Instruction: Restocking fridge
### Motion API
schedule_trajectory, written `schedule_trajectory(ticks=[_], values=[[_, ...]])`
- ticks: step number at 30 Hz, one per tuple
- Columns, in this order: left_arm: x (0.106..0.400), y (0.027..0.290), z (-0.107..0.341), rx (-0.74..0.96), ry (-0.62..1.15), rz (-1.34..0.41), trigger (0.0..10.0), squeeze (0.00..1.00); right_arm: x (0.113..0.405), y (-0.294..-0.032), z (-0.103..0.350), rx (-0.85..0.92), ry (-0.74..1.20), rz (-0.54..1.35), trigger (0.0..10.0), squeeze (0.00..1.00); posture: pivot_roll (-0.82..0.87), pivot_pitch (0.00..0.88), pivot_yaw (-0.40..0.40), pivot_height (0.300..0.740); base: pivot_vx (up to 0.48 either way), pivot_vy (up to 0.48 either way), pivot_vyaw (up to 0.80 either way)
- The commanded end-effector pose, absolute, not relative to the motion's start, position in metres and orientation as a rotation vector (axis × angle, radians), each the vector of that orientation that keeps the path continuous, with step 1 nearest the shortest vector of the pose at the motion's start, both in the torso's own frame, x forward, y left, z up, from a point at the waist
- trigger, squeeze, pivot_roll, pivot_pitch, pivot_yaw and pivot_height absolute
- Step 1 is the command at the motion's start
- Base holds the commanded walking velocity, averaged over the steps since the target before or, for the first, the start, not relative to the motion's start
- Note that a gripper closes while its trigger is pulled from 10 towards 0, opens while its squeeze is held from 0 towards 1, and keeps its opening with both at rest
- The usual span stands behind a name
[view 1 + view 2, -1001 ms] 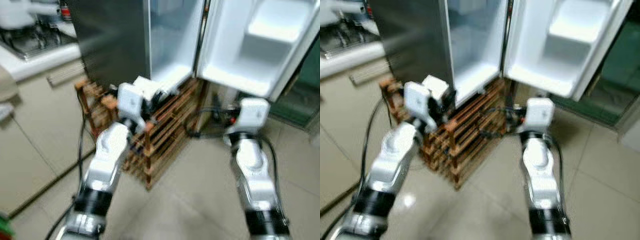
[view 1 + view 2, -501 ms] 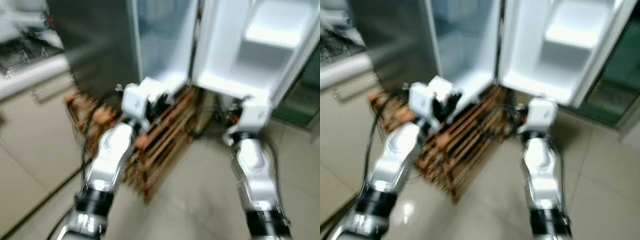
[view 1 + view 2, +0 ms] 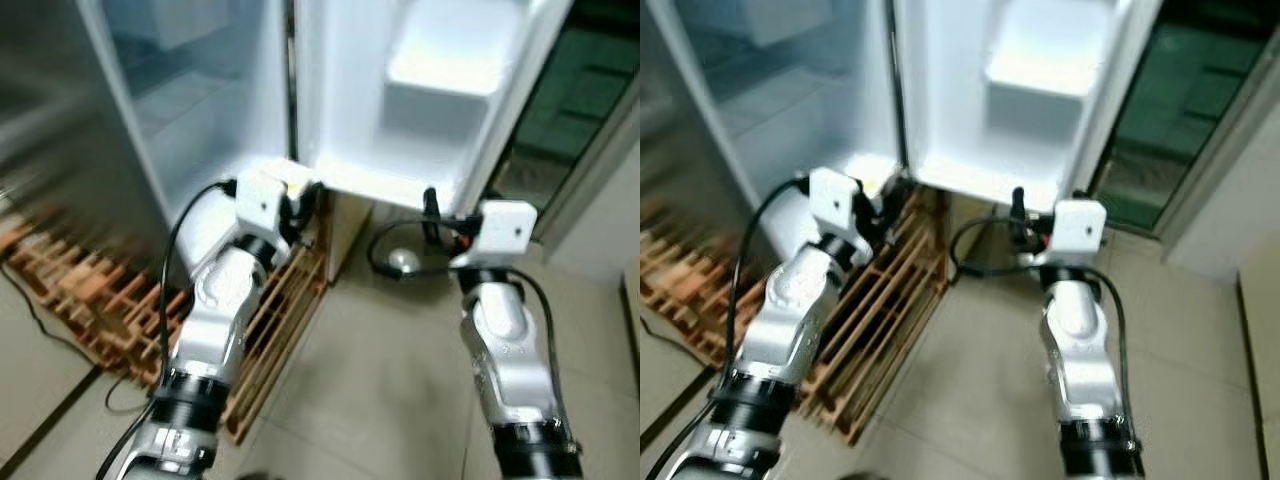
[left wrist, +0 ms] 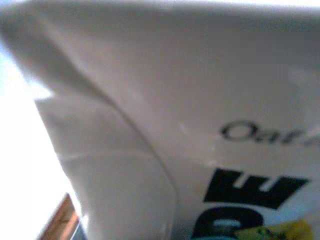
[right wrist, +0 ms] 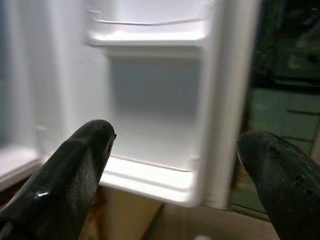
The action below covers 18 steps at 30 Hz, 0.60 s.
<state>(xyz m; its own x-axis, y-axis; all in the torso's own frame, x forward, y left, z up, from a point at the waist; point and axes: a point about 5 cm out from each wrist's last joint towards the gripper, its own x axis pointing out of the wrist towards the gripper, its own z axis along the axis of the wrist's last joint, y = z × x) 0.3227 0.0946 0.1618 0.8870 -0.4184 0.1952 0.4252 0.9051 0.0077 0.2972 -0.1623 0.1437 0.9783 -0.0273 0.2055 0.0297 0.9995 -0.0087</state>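
The fridge stands open right ahead, its pale interior (image 3: 190, 90) on the left and the white door (image 3: 440, 120) with a moulded door shelf (image 3: 445, 65) on the right. My left gripper (image 3: 298, 200) is raised at the bottom edge of the fridge opening, shut on a white oat milk carton (image 3: 284, 180). In the left wrist view the carton (image 4: 200, 125) is very close, with black lettering and a yellow patch. My right gripper (image 5: 175, 170) is open and holds nothing. It points at the lower part of the door, and its fingers (image 5: 75, 165) frame the door's bottom shelf (image 5: 150, 172).
A slatted wooden rack (image 3: 265, 330) lies on the floor under and in front of the fridge. A black cable (image 3: 30, 300) trails on the tiles at the left. A small grey round object (image 3: 403, 262) sits by the door's foot. A dark green glass door (image 3: 575, 90) is at the right.
The view has swung right and closer to the fridge, so the counter and stove have left the picture. Both arms have moved along at about the same height, and the carton stays in the left gripper.
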Motion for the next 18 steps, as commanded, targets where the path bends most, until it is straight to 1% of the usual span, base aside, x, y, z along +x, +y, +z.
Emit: schedule_trajectory(ticks=[1,2,6,14,18], values=[[0.324,0.0862,0.1662,-0.051,-0.201,-0.45,10.0,0.0,0.294,-0.1725,0.1431,-0.01,-0.204,-0.062,10.0,0.04,-0.13,0.0,0.005,0.74,0.458,0.0,0.0],[0.3252,0.0881,0.1636,-0.069,-0.182,-0.43,10.0,0.0,0.2938,-0.172,0.1429,-0.013,-0.204,-0.06,10.0,0.04,-0.13,0.0,0.005,0.74,0.375,0.0,0.0],[0.3306,0.0935,0.1614,-0.065,-0.156,-0.368,10.0,0.0,0.2947,-0.1707,0.1439,-0.016,-0.204,-0.049,10.0,0.05,-0.13,0.0,0.003,0.74,0.0,0.0,0.0],[0.3327,0.0927,0.161,-0.055,-0.154,-0.356,10.0,0.0,0.2938,-0.1705,0.1438,-0.019,-0.2,-0.038,10.0,0.05,-0.14,0.0,0.003,0.74,0.0,0.0,0.0],[0.3323,0.0844,0.1637,-0.065,-0.172,-0.389,10.0,0.0,0.2925,-0.1732,0.1457,-0.027,-0.205,-0.043,10.0,0.05,-0.16,0.0,0.008,0.74,0.0,0.0,0.0]])
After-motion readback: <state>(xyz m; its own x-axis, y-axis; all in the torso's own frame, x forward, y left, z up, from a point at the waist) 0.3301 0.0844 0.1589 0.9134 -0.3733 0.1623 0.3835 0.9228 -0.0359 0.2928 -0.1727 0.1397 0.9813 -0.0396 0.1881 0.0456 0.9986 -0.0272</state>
